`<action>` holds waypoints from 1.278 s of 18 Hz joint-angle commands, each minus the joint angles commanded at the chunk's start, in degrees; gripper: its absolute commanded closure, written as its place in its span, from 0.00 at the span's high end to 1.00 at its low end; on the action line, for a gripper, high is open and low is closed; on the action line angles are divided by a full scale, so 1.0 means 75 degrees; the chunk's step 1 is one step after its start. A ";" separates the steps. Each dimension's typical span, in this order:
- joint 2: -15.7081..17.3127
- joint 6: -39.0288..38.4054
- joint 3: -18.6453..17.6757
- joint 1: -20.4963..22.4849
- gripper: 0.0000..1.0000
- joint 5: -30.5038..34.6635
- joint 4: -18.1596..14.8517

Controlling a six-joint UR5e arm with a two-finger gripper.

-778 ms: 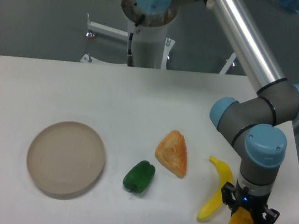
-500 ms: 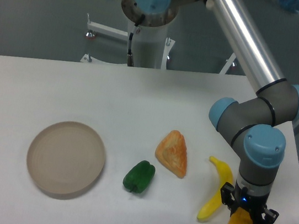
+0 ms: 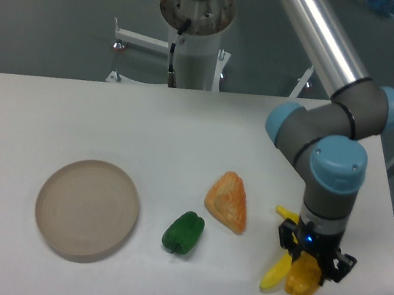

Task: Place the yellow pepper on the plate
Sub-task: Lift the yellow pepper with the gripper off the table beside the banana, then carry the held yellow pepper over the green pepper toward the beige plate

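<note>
The yellow pepper [image 3: 301, 280], small, blocky and yellow-orange, hangs between the fingers of my gripper [image 3: 306, 271] at the front right of the table. The gripper is shut on it and holds it partly in front of the banana. The plate [image 3: 86, 208], a round beige disc with a low rim, lies at the front left of the table, far from the gripper.
A long yellow banana [image 3: 281, 260] lies right beside the held pepper. An orange wedge-shaped food item [image 3: 228, 201] and a green pepper [image 3: 183, 232] lie between the gripper and the plate. The table's right edge is close to the arm.
The gripper has moved left and slightly up with the yellow pepper in it, now overlapping the banana. The other things have not moved.
</note>
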 joint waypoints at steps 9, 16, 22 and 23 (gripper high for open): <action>0.1314 -0.3323 -0.1710 -0.1532 0.45 -0.0047 -0.0390; 0.1350 -0.5366 -0.2297 -0.2647 0.45 -0.0047 -0.0378; 0.1186 -0.5942 -0.2531 -0.3327 0.45 0.0035 -0.0320; 0.1162 -0.5954 -0.2567 -0.3410 0.45 0.0047 -0.0319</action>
